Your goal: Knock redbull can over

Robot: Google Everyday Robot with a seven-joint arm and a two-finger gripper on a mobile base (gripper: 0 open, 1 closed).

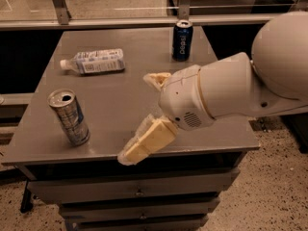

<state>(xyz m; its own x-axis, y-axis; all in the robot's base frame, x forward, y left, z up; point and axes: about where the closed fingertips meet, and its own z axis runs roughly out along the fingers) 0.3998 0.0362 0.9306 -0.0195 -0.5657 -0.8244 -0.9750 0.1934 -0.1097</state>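
The redbull can (69,117), slim and silver with blue patches and an open shiny top, stands upright near the front left corner of the grey table (120,97). My gripper (136,117) is above the table's front middle, to the right of the can and apart from it. Its cream fingers (149,141) are spread wide and point left, with nothing between them. The big white arm body fills the right side and hides the table's right part.
A dark blue Pepsi can (182,41) stands at the back right of the table. A clear plastic bottle with a white label (94,61) lies on its side at the back left. Drawers are below the table's front edge. A rail runs behind the table.
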